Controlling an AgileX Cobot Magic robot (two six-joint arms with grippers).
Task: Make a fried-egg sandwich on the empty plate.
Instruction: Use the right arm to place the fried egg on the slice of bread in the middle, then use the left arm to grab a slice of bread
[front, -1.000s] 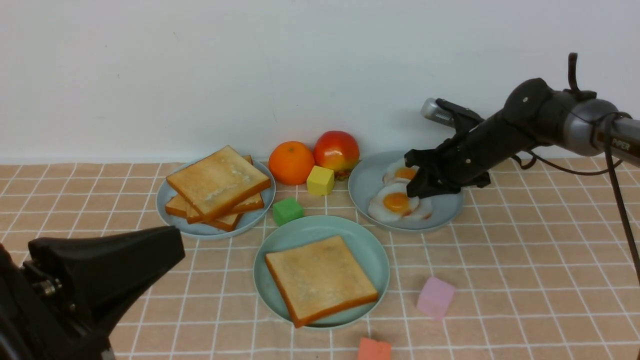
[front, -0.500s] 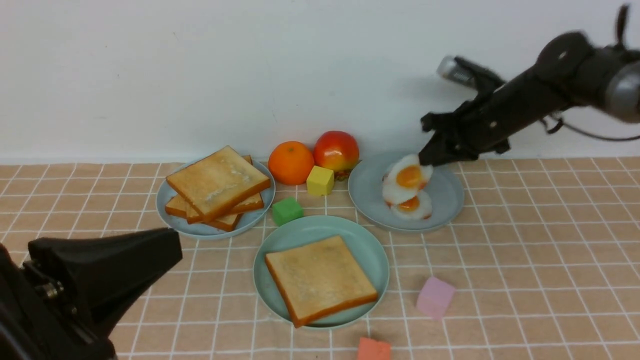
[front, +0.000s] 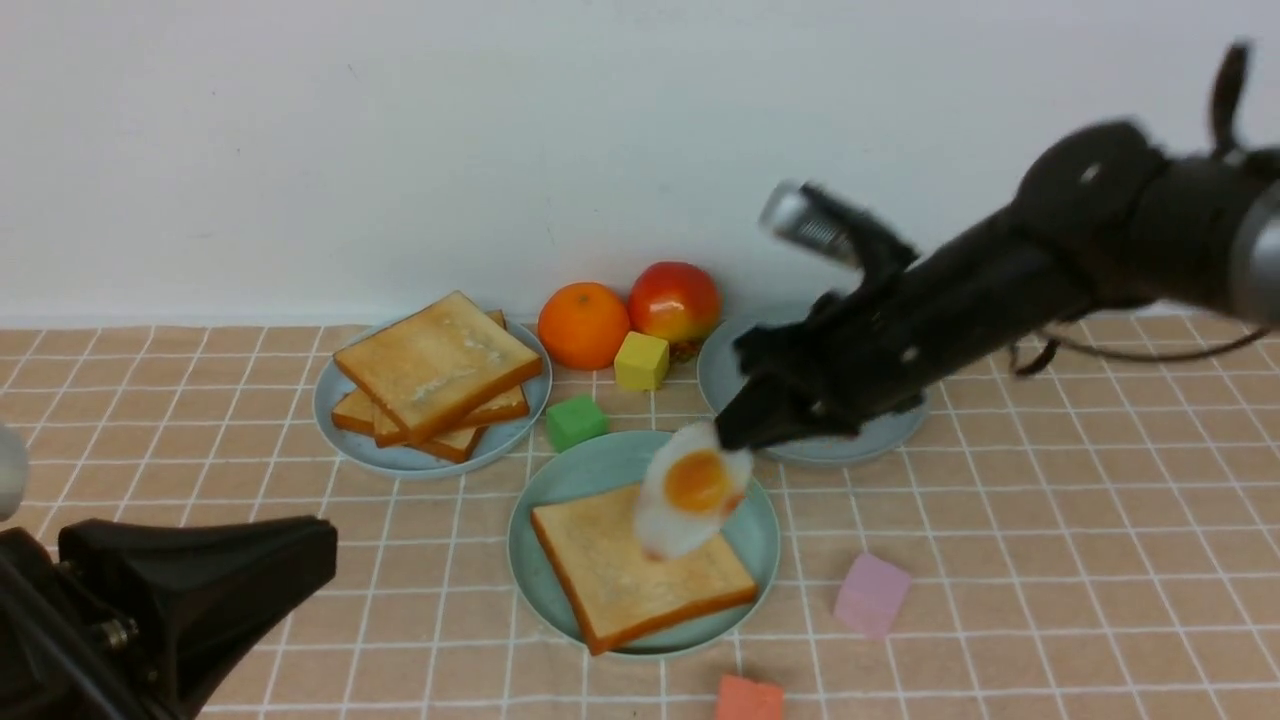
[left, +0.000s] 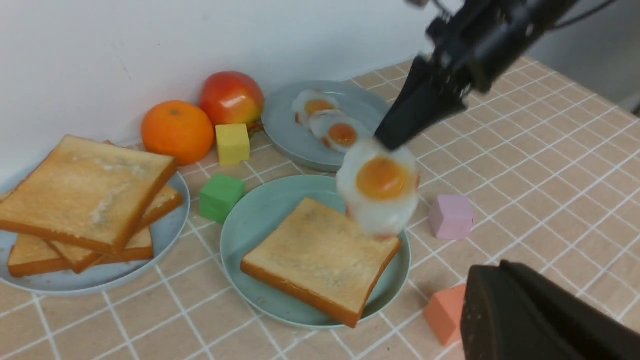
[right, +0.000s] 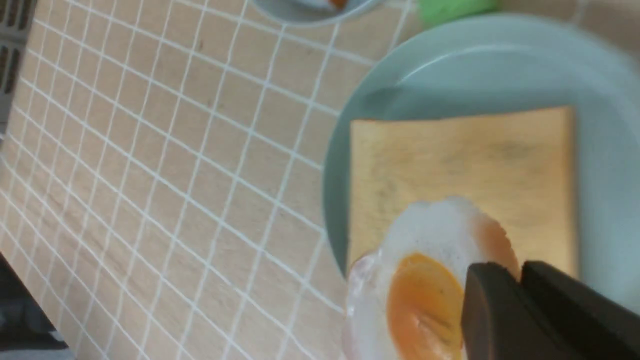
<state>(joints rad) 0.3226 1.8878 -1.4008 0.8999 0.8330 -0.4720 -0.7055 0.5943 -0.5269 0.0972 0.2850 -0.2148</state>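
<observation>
The mint-green plate holds one golden toast slice. My right gripper is shut on the edge of a white fried egg with an orange yolk. The egg dangles just above the toast's far right corner. The right wrist view shows the egg pinched at its rim by the gripper, with the toast below. My left gripper hovers shut and empty at the near left, away from the plate.
A skewed toast pile sits on a blue-grey plate at back left. Two more eggs lie on the back right plate. An orange, apple and yellow, green, pink and red cubes surround the plates.
My right gripper lifted one egg off the back right plate and carried it left and forward over the toast. The left arm sank slightly.
</observation>
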